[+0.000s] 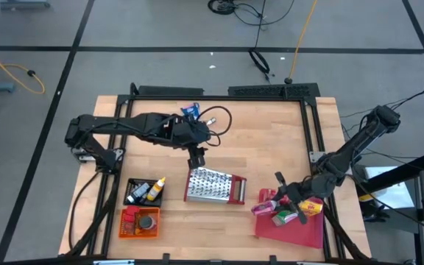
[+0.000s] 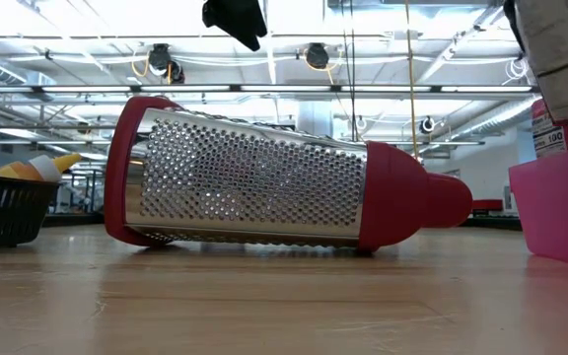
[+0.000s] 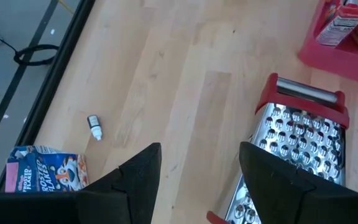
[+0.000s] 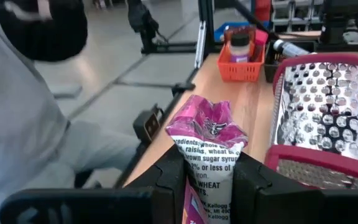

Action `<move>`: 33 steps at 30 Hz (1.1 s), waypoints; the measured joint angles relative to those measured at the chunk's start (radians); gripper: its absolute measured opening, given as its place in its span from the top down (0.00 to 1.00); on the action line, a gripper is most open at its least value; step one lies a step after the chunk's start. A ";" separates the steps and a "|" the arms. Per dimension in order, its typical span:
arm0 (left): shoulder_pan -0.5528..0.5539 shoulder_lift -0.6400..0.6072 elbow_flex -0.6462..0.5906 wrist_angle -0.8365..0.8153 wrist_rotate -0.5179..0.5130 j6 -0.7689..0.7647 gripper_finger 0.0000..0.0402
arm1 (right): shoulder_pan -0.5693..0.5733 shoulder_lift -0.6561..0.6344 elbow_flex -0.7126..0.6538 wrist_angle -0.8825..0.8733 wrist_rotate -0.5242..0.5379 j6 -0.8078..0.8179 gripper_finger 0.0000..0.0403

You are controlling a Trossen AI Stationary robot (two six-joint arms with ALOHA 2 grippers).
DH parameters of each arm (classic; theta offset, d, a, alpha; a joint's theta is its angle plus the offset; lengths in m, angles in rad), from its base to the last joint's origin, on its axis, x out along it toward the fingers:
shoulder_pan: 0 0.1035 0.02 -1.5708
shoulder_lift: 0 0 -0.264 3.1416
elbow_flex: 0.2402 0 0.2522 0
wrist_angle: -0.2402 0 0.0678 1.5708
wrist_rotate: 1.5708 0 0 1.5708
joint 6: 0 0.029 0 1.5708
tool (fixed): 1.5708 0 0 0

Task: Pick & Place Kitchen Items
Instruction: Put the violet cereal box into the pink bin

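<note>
My right gripper is shut on a pink-purple packet with printed text. It stands over the left end of the flat red tray, where several small packets lie. My left gripper hangs open above the far side of the steel grater, touching nothing. On the bare wood beyond it lie a blue cereal box and a tiny white bottle. Small bottles stand in a black basket, and a dark round jar sits in an orange basket. My right gripper pinches the packet between its two fingers, on the two side edges of its printed lower part. The fingers come nearly level from the table's right side. The packet's crimped pink end sticks out past the fingertips.
The grater lies on its side mid-table, its red handle end toward the tray. The tray's pink wall rises at the right of the low view. A person in grey stands beyond the table's near edge. Bare wood lies between grater and far edge.
</note>
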 joint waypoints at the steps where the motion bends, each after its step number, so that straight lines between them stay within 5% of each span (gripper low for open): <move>1: 0.000 0.000 0.000 0.001 0.000 0.000 0.45 | 0.000 -0.001 -0.011 0.023 0.000 0.010 0.83; 16: 0.000 0.000 0.000 0.013 0.000 0.000 0.45 | 0.012 -0.007 -0.162 0.131 -0.045 0.065 0.81; 26: 0.000 0.000 0.000 0.023 0.000 0.009 0.45 | 0.012 -0.007 -0.212 0.209 -0.047 0.073 0.56; 33: 0.000 0.000 0.000 0.022 0.000 0.011 0.45 | 0.012 -0.007 -0.214 0.216 -0.050 0.072 0.50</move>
